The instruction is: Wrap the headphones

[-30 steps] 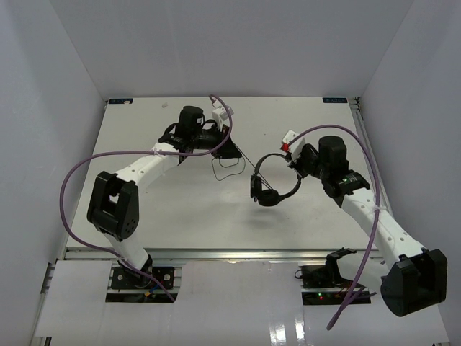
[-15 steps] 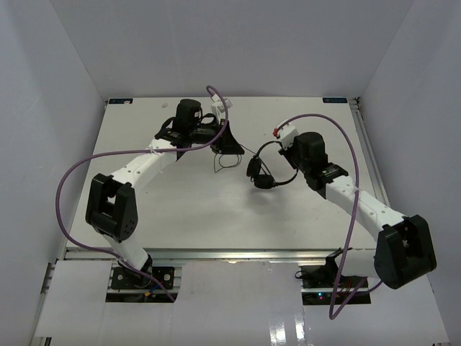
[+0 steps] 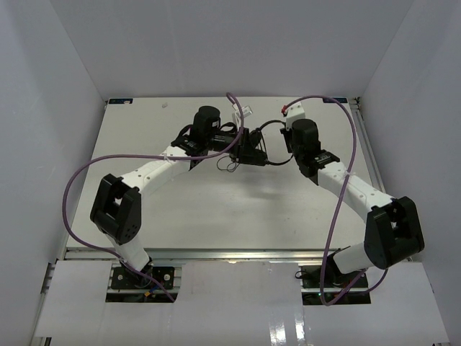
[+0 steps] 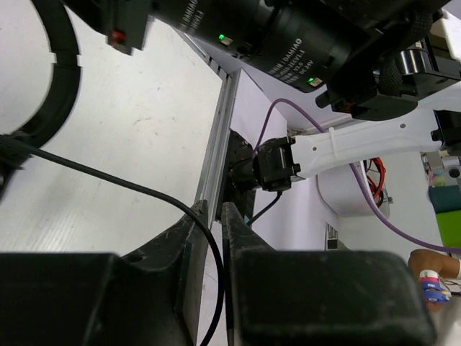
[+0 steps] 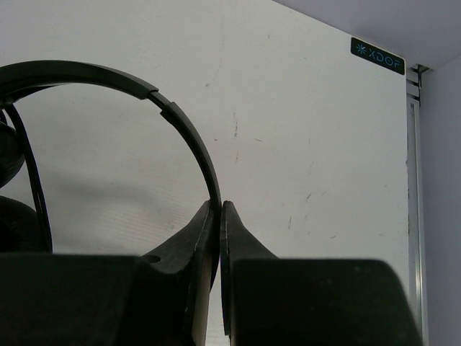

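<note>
The black headphones (image 3: 254, 149) hang between my two grippers above the back middle of the table. My right gripper (image 3: 283, 138) is shut on the thin headband (image 5: 108, 75), which runs between its fingertips (image 5: 218, 205). One padded earcup (image 5: 10, 223) shows at the left edge of the right wrist view. My left gripper (image 3: 247, 142) is slightly open around the thin black cord (image 4: 108, 181), which passes between its fingertips (image 4: 214, 209). Part of the headband (image 4: 59, 79) shows at the upper left of the left wrist view. Loose cord loops (image 3: 230, 165) hang from my left gripper. The plug is not visible.
Purple arm cables (image 3: 79, 180) arc over the left and right (image 3: 353, 144) sides. The table's right rail (image 5: 412, 180) and back wall are close to the right gripper. The right arm (image 4: 288, 43) fills the top of the left wrist view.
The right gripper carried the headphones toward the back. The left gripper moved right with the cord, so both grippers now stand close together.
</note>
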Controlling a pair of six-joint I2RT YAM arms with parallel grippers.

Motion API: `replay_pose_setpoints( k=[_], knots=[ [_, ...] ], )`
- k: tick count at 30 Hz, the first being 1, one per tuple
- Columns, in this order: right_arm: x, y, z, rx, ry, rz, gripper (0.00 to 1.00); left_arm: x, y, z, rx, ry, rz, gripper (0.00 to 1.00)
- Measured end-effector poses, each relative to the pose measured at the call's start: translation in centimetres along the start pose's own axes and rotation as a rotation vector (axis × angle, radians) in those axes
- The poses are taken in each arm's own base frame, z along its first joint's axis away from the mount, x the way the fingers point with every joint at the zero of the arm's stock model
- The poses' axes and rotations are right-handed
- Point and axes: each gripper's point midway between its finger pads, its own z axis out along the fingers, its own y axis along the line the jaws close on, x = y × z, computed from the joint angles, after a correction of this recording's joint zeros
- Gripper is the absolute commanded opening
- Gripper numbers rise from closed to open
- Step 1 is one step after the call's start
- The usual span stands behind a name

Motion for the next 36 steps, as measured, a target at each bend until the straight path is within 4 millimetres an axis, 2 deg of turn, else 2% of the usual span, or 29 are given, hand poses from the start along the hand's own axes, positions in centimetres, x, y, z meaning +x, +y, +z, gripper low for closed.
replay_pose_setpoints(
  k=[8, 16, 22, 30, 33, 36],
  knots=[
    [-0.2, -0.4, 0.6, 0.068, 0.017, 0.157, 0.08, 1.4, -0.6, 2.6, 0.014, 0.017, -0.024, 0.30],
    [-4.0, -0.4, 0.6, 0.054, -0.051, 0.362, 0.08, 5.2, 3.0, 3.0, -0.069, 0.015, -0.103, 0.32],
    [-6.8, -1.1, 0.4, 0.023, -0.100, 0.491, 0.08, 6.5, 4.4, 3.0, -0.106, 0.006, -0.118, 0.35],
    [-8.2, -1.2, -0.4, -0.030, -0.123, 0.582, 0.08, 7.1, 5.4, 3.0, -0.130, -0.010, -0.085, 0.29],
    [-8.5, -1.6, -0.9, -0.054, -0.121, 0.608, 0.08, 8.1, 6.3, 2.9, -0.152, -0.003, -0.080, 0.32],
    [-9.2, -2.8, -1.4, -0.061, -0.137, 0.639, 0.08, 9.5, 7.2, 2.6, -0.176, 0.015, -0.079, 0.34]
  ],
)
